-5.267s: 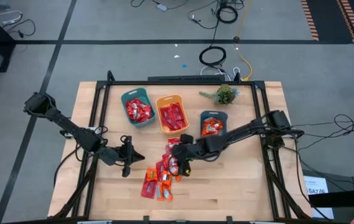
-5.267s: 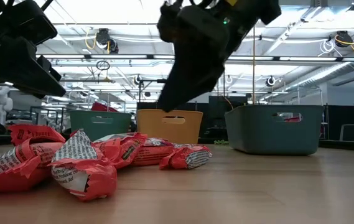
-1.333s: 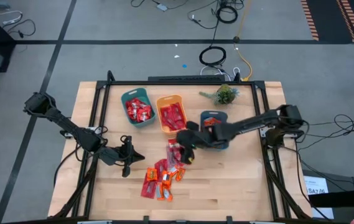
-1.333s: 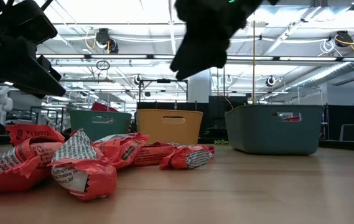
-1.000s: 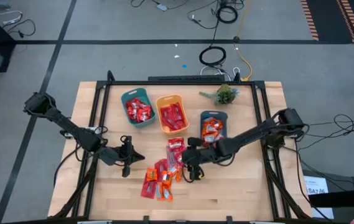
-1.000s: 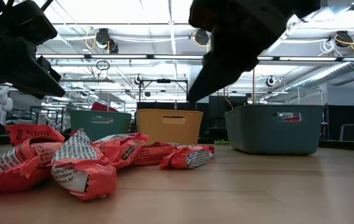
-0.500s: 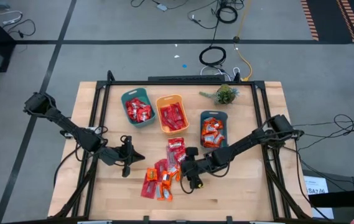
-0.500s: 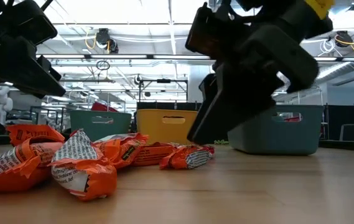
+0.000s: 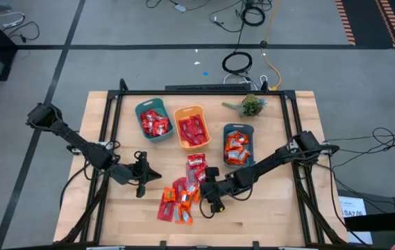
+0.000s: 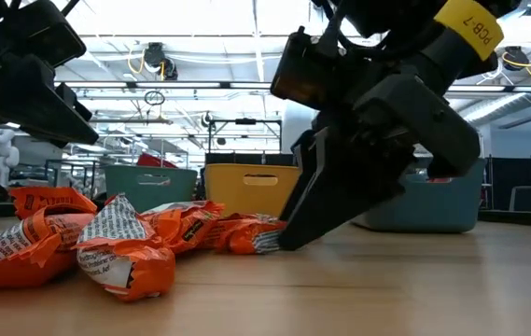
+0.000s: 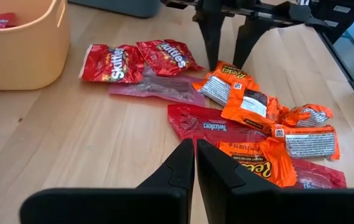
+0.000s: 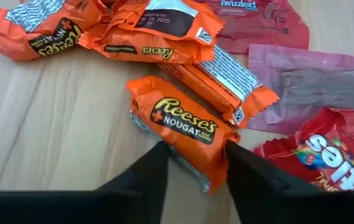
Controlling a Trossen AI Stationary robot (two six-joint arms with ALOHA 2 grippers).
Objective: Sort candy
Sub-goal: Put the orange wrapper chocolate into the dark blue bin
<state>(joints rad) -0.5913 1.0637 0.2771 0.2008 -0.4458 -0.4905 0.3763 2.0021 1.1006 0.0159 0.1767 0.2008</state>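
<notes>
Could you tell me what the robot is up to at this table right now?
It is sorting candy. The right gripper is down at the loose pile on the table, its open fingers straddling an orange Reese's Nougat bar, not yet closed. The left gripper waits shut beside the pile. Three bins already hold candy.

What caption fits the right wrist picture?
Right gripper, fingers open, straddling an orange Reese's Nougat candy on the wooden table.

Red and orange candy [image 9: 181, 197] lies heaped mid-table, more filling bins.
</notes>
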